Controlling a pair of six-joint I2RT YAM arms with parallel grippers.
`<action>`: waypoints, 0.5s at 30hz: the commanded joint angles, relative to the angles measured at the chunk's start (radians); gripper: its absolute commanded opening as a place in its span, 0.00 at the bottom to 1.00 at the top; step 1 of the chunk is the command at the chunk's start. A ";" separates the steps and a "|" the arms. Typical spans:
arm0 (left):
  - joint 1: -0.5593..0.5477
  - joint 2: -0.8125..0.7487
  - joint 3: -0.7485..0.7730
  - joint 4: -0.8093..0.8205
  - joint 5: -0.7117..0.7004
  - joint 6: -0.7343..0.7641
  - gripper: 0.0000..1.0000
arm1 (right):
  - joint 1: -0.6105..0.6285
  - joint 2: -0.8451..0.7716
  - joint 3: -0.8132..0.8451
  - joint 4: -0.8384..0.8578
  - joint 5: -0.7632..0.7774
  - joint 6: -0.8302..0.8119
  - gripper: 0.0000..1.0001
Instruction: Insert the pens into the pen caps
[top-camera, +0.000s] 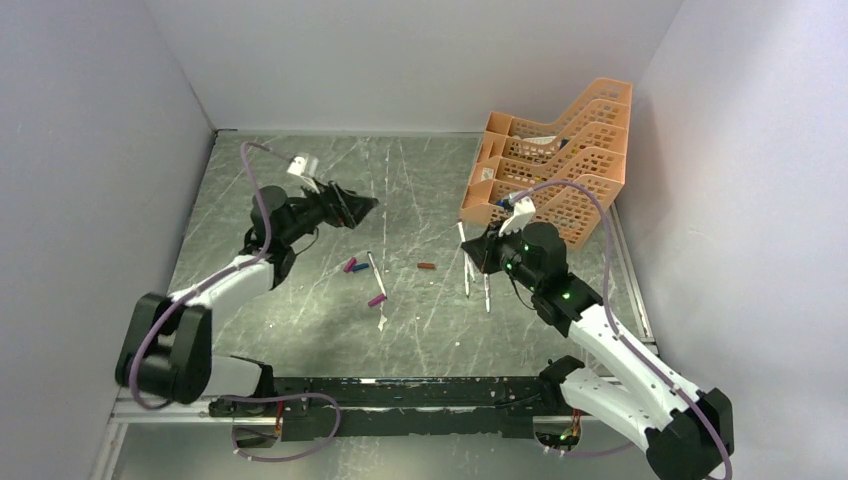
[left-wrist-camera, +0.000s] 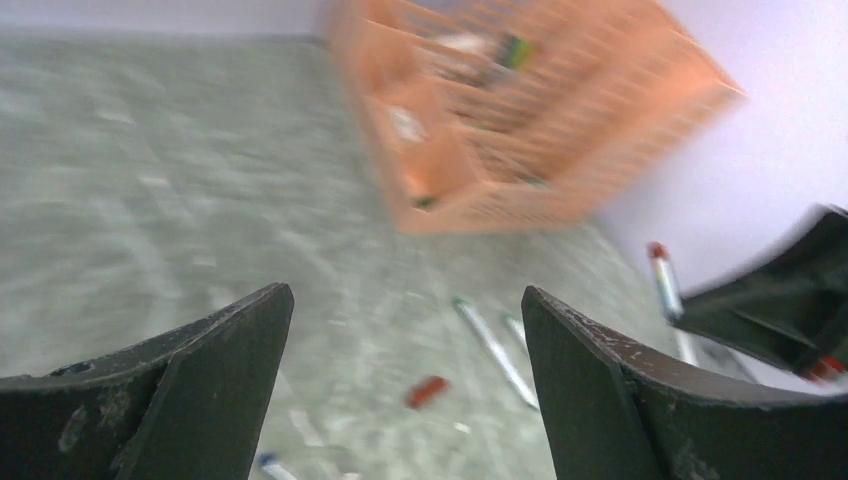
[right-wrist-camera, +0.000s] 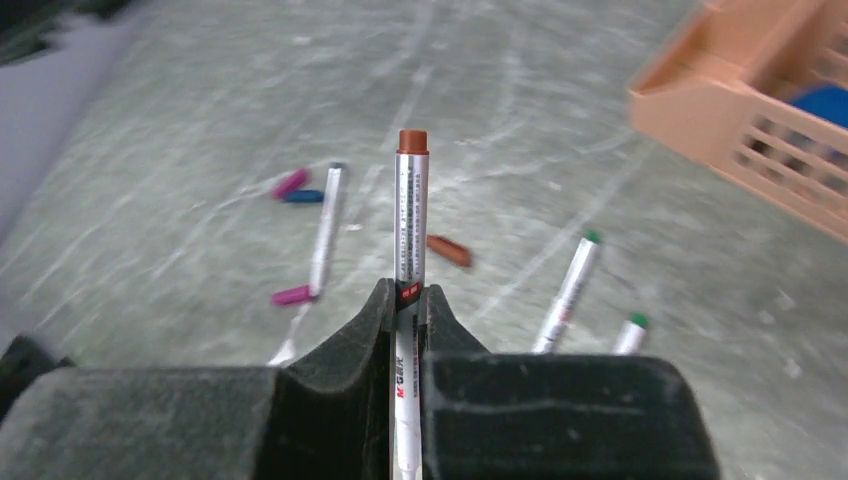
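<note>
My right gripper (right-wrist-camera: 407, 295) is shut on a silvery-white pen (right-wrist-camera: 411, 200) whose red-brown end points away from the camera, above the table. Two pens with green ends (right-wrist-camera: 567, 295) (right-wrist-camera: 628, 335) lie to its right. Another pen (right-wrist-camera: 323, 230) lies to the left, with a magenta cap (right-wrist-camera: 292, 295) at its near end. Past it lie a magenta cap (right-wrist-camera: 290, 183) and a blue cap (right-wrist-camera: 302, 196) together, and a red-brown cap (right-wrist-camera: 448, 250) lies near the middle. My left gripper (left-wrist-camera: 405, 291) hangs open and empty above the table, well left of the red-brown cap (top-camera: 426, 266).
An orange mesh tray (top-camera: 590, 130) stands at the back right, just behind my right gripper (top-camera: 480, 250). Grey walls close in the table on the left, back and right. The left wrist view is blurred.
</note>
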 joint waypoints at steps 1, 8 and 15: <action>-0.052 0.154 -0.031 0.424 0.471 -0.346 0.96 | 0.008 -0.054 -0.013 0.097 -0.356 -0.087 0.00; -0.127 0.317 -0.052 0.864 0.598 -0.638 0.96 | 0.012 -0.079 -0.007 0.134 -0.481 -0.083 0.00; -0.217 0.408 -0.014 1.062 0.637 -0.799 0.88 | 0.021 -0.033 0.010 0.150 -0.512 -0.084 0.00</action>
